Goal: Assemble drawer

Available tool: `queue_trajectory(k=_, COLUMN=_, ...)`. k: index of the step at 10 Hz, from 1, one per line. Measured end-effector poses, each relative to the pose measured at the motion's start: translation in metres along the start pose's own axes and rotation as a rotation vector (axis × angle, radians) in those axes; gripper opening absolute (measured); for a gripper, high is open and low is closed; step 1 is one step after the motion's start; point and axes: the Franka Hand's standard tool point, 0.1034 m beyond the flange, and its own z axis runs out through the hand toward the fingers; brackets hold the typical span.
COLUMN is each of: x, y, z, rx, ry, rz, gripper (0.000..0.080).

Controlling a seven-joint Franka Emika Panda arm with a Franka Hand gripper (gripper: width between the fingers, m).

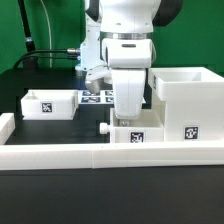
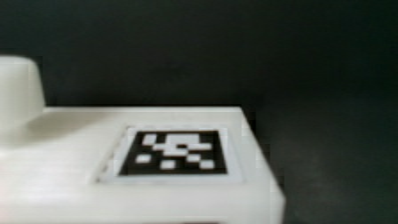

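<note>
Exterior view: hand [image 1: 127, 113] low over small tray [image 1: 136, 136], opening hidden, cannot tell. Boxy housing [image 1: 186, 95] at 3 o'clock of it, second tray [image 1: 50, 104] at 9. Matte white plastic, black-white pixel tags [image 2: 178, 152]; black desk [image 1: 60, 127].

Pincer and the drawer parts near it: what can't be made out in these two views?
- Pincer: open or shut unclear. In the exterior view the small tray's front wall covers its tips, and the wrist view shows neither tip clearly.
- Middle tray: wrist view blurred, though its tag's pattern is visible.
- Marker board: exterior view, mostly behind the arm.
</note>
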Motion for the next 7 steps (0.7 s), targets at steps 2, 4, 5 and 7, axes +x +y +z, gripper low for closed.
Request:
queue_trajectory(k=2, x=0.0009, y=0.0002, z=-0.0001, rx=0.006, ry=-0.001, rz=-0.009, gripper=0.0042)
queue_trajectory(k=4, x=0.0009, y=0.0001, z=0.0000, rx=0.007, ry=0.000, rz=-0.010, gripper=0.0042)
queue_trajectory(k=5, x=0.0010, y=0.0001, z=0.0000, rx=0.007, ry=0.000, rz=-0.010, gripper=0.0042)
queue_trajectory(k=7, x=0.0025, y=0.0006, z=-0.0009, rx=0.005, ry=0.000, rz=0.003, gripper=0.0042)
